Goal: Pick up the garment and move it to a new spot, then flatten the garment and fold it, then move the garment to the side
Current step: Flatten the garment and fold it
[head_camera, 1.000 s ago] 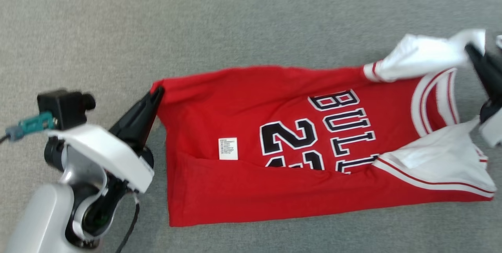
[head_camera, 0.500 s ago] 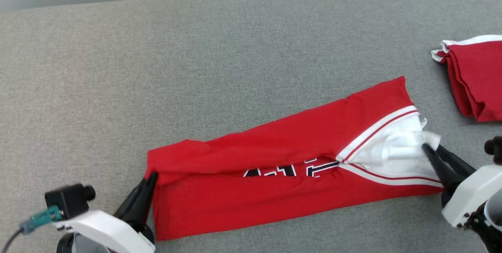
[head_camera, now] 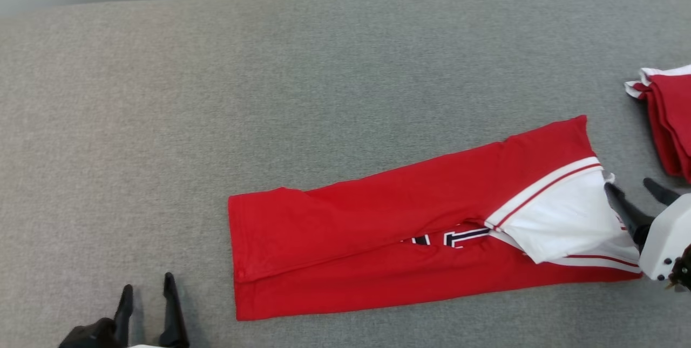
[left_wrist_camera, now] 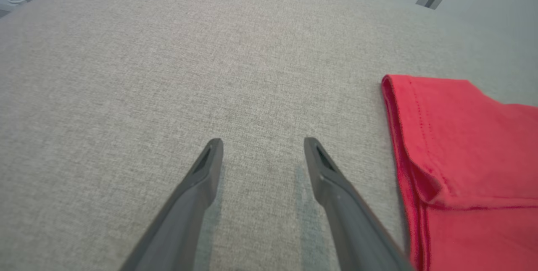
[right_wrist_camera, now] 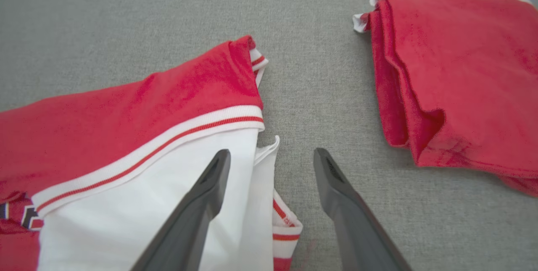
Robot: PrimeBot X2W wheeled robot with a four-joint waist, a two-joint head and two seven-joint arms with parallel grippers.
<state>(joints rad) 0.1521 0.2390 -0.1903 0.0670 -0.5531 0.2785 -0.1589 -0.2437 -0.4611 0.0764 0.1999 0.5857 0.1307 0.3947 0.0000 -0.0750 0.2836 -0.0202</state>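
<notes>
Well, with left hand [head_camera: 148, 281] and right hand [head_camera: 629, 184] gaping, I'm reckoning the limp, light jersey [head_camera: 378, 213] needs pinching at its corners.

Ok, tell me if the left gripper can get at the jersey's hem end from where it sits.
Probably yes. The left gripper is open and apart from the jersey. Just the grey surface lies between its fingers and the hem edge, so a short move to its right looks unobstructed.
</notes>
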